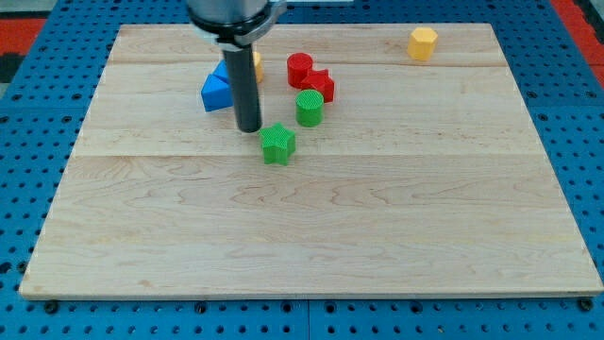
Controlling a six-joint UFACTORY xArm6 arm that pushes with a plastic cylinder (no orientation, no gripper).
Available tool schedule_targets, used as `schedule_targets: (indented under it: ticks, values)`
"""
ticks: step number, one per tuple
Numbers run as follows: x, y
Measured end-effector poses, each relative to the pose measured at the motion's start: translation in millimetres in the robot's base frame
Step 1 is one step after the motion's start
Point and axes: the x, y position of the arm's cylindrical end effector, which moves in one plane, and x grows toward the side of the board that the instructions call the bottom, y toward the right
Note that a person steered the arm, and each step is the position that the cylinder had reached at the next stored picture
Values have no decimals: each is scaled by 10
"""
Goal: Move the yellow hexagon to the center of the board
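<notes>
The yellow hexagon [423, 42] sits near the view's top right of the wooden board [311, 236]. My tip [248, 128] rests on the board at the upper left of centre, just left of a green star block [277, 144] and far left of the hexagon. A blue block [218, 88] lies just left of the rod. A second yellow block [258, 64] is mostly hidden behind the rod.
A green cylinder [309, 108] stands right of my tip. A red cylinder [300, 69] and another red block [320, 85] touch each other above it. The board lies on a blue pegboard [28, 113].
</notes>
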Motion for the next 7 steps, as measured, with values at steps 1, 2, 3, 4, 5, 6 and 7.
schedule_targets:
  ticks: [1, 2, 3, 4, 5, 6, 7]
  values:
    - [-13, 276]
    - [-13, 427]
    - [73, 686]
    - [199, 776]
    - [389, 1634]
    - [-304, 2634]
    - [-1334, 3031]
